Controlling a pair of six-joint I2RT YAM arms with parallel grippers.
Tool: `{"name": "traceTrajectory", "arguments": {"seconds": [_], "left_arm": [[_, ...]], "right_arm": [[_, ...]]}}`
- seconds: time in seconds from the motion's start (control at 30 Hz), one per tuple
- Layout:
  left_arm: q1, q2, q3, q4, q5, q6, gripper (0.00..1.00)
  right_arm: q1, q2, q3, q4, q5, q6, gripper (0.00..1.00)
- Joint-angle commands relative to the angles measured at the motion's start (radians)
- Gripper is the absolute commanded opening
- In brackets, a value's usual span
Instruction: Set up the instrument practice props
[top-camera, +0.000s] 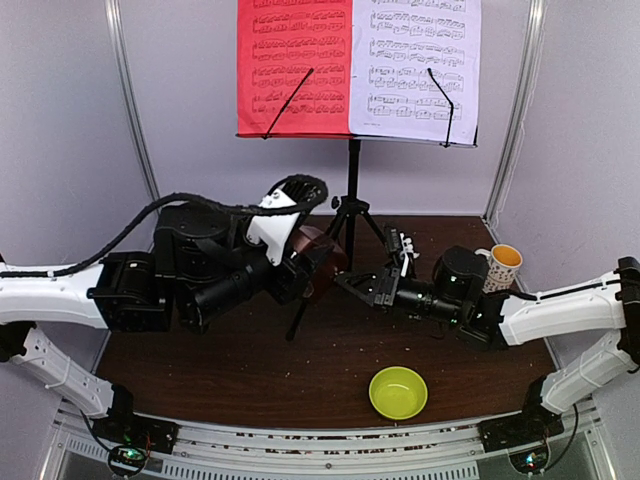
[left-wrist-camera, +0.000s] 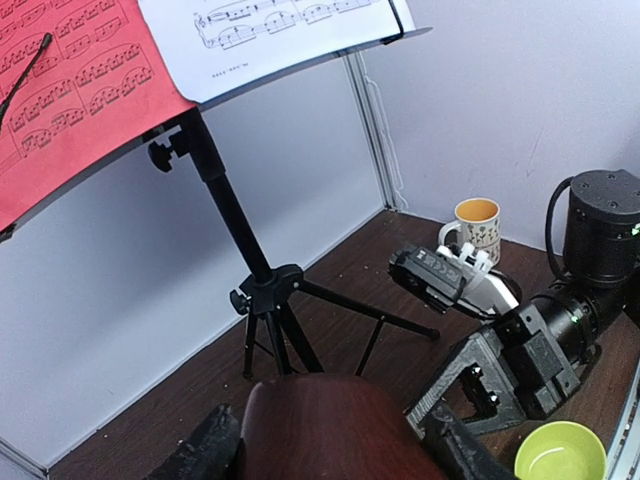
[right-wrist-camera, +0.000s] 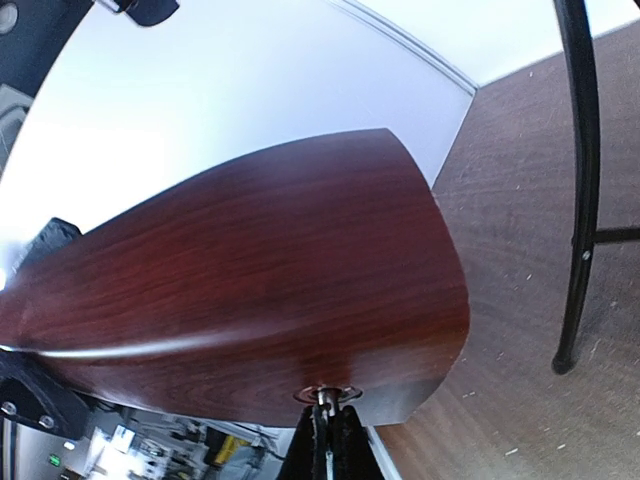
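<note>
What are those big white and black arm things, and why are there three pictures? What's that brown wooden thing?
They are two robot arms bolted to a table. One picture looks down from above. The other two come from small cameras on each arm's wrist.

At the back stands a music stand holding a red sheet and a white sheet. A mug sits on the right and a green bowl near the front.

The brown thing is a metronome, a ticker for keeping musical time. The left end effector holds it by its sides. The right end effector is pinched shut on a small metal knob on the metronome.
</note>
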Motion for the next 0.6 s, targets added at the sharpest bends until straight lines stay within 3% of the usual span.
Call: {"name": "traceTrajectory", "arguments": {"seconds": [0.0, 0.3, 0.43, 0.57], "left_arm": [[-0.001, -0.044, -0.014, 0.119, 0.02, 0.026, 0.0], [-0.001, -0.058, -0.04, 0.125, 0.021, 0.036, 0.0], [0.0, -0.043, -0.03, 0.089, -0.007, -0.006, 0.0], [0.033, -0.013, -0.035, 0.023, 0.018, -0.153, 0.0]], "right_arm": [[-0.021, 0.013, -0.025, 0.208, 0.014, 0.225, 0.0], [-0.027, 0.071, -0.041, 0.344, 0.026, 0.371, 0.0], [-0.025, 0.027, 0.011, 0.122, -0.014, 0.185, 0.0], [-0.024, -0.055, 0.016, -0.192, -0.005, -0.059, 0.18]]}}
